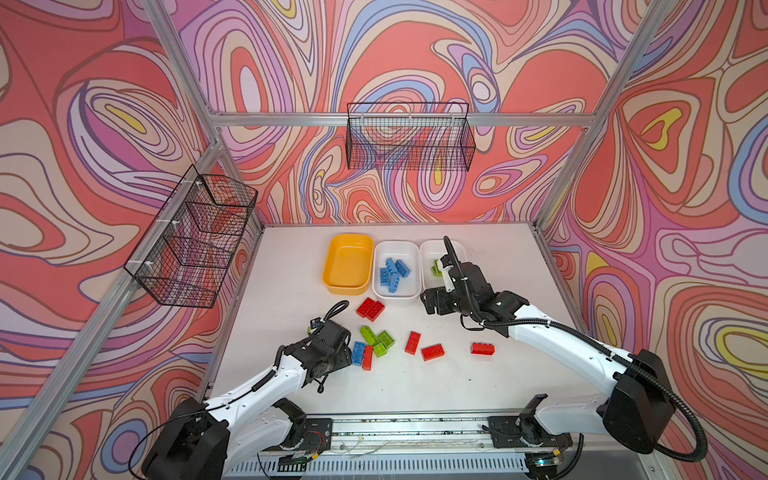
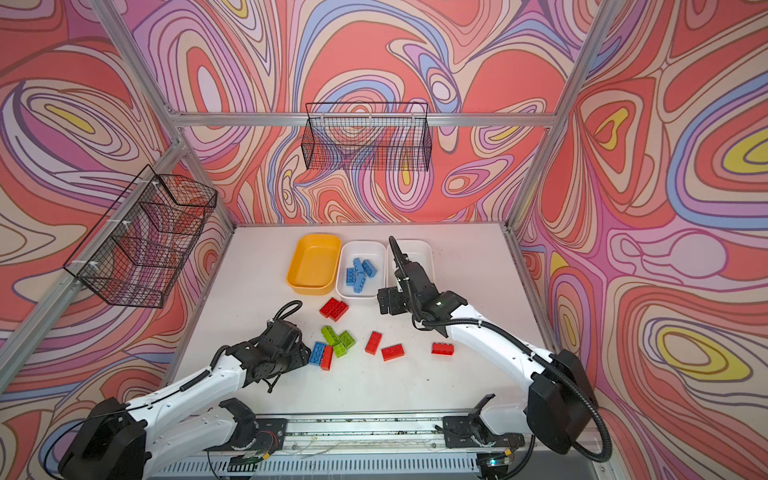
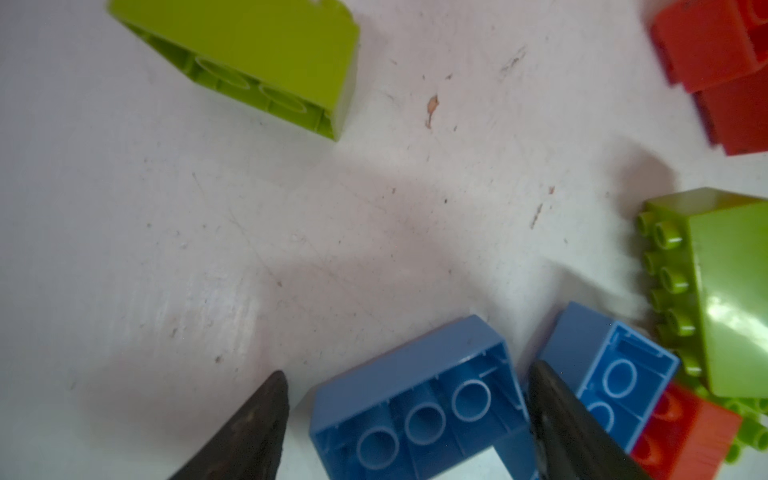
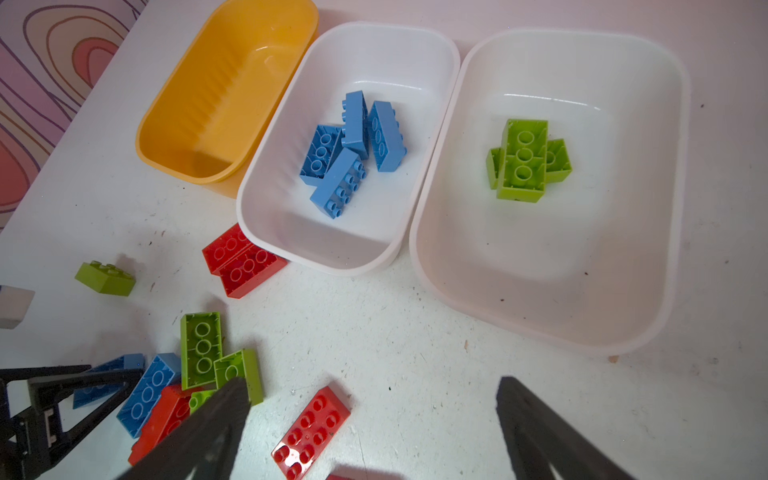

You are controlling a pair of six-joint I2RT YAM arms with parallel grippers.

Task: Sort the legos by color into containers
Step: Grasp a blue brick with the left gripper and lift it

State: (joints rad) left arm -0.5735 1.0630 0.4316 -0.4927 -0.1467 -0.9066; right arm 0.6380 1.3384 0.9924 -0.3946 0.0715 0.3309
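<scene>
My left gripper is open and straddles a blue lego lying on its side on the table, with a gap at one finger. A second blue lego, a red one and a green one lie just beside it. In a top view this cluster sits by the left gripper. The yellow container is empty. The middle white container holds several blue legos. The right white container holds green legos. My right gripper hangs open and empty in front of the white containers.
Loose red legos lie on the table: a pair near the middle container and single ones. A lone green lego lies apart. Black wire baskets hang on the walls.
</scene>
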